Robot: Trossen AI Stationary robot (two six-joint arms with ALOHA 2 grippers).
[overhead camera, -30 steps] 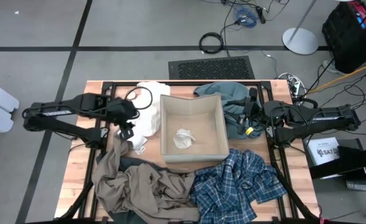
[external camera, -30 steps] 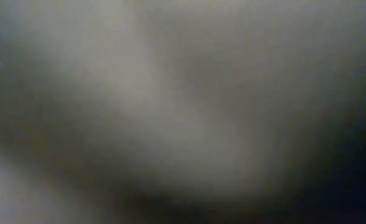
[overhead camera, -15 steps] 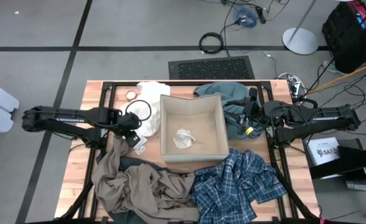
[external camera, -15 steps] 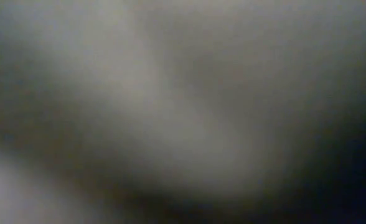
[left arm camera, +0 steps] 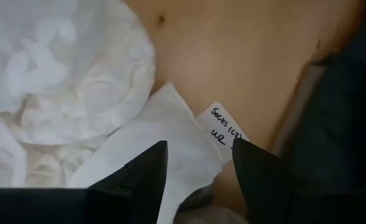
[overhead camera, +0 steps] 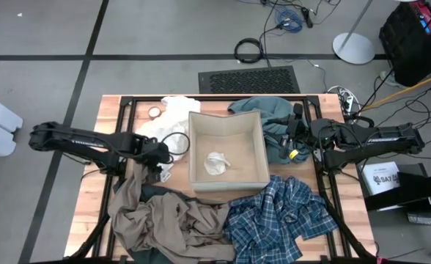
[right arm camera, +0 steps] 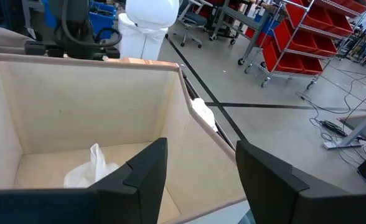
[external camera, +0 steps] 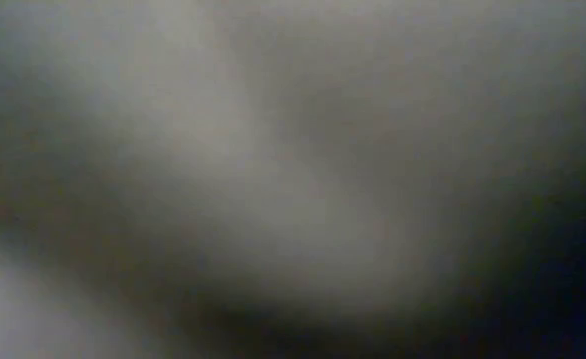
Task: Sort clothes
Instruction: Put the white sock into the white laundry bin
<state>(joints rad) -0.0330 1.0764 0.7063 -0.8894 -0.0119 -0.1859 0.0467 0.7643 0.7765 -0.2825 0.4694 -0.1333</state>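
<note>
Counter (overhead camera: pixel 91 202): showing matt wood planks. Box (overhead camera: pixel 228 180): showing matt beige cardboard. White garment (left arm camera: pixel 65 74): lying as soft crinkled cloth. Tag (left arm camera: pixel 223 134): showing smooth white handwritten paper. Plaid garment (overhead camera: pixel 274 220): lying as woven cloth.

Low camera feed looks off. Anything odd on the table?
Yes: the low view is a grey blur, seemingly blocked. The khaki garment and plaid shirt hang over the table's near edge.

Open jaws straddle a white garment (left arm camera: pixel 77 93) with a handwritten tag (left arm camera: pixel 225 132).

Beige box (overhead camera: pixel 227 149) on wooden table (overhead camera: pixel 91 205)
</note>
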